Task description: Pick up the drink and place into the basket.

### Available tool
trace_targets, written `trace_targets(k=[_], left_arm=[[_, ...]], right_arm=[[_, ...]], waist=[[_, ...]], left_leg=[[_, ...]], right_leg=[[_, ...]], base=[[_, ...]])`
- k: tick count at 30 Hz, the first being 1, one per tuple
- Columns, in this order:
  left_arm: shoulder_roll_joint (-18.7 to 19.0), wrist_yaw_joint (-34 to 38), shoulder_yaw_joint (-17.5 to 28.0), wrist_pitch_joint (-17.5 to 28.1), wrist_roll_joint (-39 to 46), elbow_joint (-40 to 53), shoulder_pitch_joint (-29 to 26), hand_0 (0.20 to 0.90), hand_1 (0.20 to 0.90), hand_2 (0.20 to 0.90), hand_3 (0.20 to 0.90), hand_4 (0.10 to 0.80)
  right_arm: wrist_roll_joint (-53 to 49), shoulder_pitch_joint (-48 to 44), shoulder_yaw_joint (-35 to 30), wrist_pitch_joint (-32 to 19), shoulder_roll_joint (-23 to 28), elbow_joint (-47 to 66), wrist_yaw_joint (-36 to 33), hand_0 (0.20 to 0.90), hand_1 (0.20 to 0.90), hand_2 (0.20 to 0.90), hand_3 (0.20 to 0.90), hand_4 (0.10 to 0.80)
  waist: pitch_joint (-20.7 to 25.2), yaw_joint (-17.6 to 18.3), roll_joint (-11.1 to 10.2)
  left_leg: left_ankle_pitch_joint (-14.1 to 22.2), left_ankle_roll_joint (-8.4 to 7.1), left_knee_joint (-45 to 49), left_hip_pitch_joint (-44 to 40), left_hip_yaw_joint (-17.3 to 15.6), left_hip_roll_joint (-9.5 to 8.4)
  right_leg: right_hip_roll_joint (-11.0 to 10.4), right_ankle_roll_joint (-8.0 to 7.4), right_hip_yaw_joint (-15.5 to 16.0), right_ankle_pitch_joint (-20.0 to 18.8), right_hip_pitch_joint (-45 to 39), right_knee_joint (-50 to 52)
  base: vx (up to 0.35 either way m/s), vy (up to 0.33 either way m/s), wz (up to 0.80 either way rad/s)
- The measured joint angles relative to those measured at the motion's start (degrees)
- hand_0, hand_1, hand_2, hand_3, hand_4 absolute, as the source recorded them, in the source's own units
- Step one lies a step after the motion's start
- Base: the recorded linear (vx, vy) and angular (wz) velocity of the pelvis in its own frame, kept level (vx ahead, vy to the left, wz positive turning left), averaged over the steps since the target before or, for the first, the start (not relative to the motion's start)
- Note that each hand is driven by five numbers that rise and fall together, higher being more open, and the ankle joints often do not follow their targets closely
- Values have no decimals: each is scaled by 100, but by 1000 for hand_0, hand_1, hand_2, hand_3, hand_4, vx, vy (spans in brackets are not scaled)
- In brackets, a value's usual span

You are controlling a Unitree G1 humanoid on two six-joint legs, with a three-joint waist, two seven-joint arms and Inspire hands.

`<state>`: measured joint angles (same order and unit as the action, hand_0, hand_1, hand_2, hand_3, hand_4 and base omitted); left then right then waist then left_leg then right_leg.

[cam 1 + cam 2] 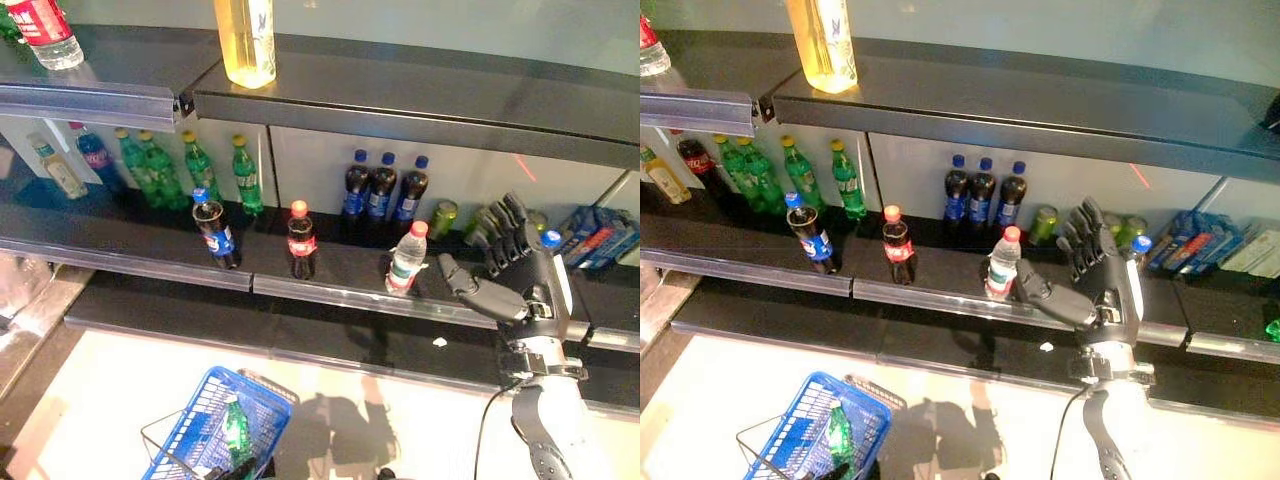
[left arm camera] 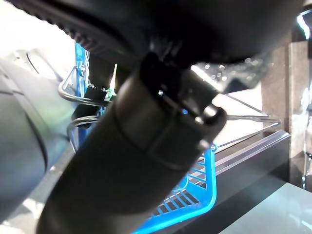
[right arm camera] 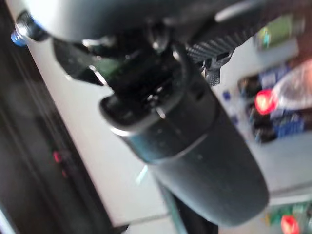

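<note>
Standing just left of the open right robot hand: clear bottle.

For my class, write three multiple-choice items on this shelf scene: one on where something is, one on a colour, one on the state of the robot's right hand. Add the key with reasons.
1. Where is the green bottle that is off the shelf?
A. In the blue basket
B. In the right hand
C. On the top shelf

2. What colour is the cap of the clear bottle nearest the right hand?
A. Blue
B. Yellow
C. Red

3. How is the right hand?
A. Shut on a bottle
B. Open, holding nothing
C. Out of view

Key: 1 A, it lies inside the basket; 2 C, its cap is red; 3 B, its fingers are spread beside the bottle.
</note>
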<state>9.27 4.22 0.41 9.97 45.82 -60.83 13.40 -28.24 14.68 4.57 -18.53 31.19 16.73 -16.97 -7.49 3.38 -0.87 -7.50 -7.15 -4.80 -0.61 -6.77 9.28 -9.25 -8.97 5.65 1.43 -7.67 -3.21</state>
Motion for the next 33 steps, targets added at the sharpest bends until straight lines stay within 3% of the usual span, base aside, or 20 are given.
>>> trace_targets(k=[12, 21, 24, 33], left_arm=[[-7, 6, -599, 76, 84, 97, -210, 300, 300, 300, 200, 100], [35, -35, -917, 179, 256, 104, -833, 300, 300, 300, 200, 100], [35, -119, -972, 196, 281, 119, -997, 300, 300, 300, 200, 100], [83, -120, -1123, 325, 467, 371, -1770, 300, 300, 300, 200, 100]], right_arm=[[392, -228, 476, 178, 11, -561, -857, 900, 900, 900, 900, 800], [589, -1652, 449, 174, 56, -1271, -1915, 900, 900, 900, 900, 800], [707, -1995, 449, 179, 58, -1345, -2039, 900, 900, 900, 900, 800], [800, -3140, 457, 197, 65, -2082, -2184, 900, 900, 900, 900, 800]], waist=[[-395, -62, 325], [-1079, -185, 504], [-1363, -210, 559], [-2019, -393, 562]], left_leg=[[14, 58, 207, 225, 155, -183], [-47, 152, 404, 770, 317, -298], [-75, 192, 441, 836, 318, -374], [-90, 224, 712, 1397, 343, -387]], right_leg=[[-139, -86, 50, 246, 304, 545], [-261, -126, 134, 276, 802, 874], [-338, -162, 124, 265, 928, 957], [-357, -175, 27, 263, 1526, 1300]], base=[[9, 52, 6], [-71, 47, 7], [-101, -1, 3], [-71, -41, -2]])
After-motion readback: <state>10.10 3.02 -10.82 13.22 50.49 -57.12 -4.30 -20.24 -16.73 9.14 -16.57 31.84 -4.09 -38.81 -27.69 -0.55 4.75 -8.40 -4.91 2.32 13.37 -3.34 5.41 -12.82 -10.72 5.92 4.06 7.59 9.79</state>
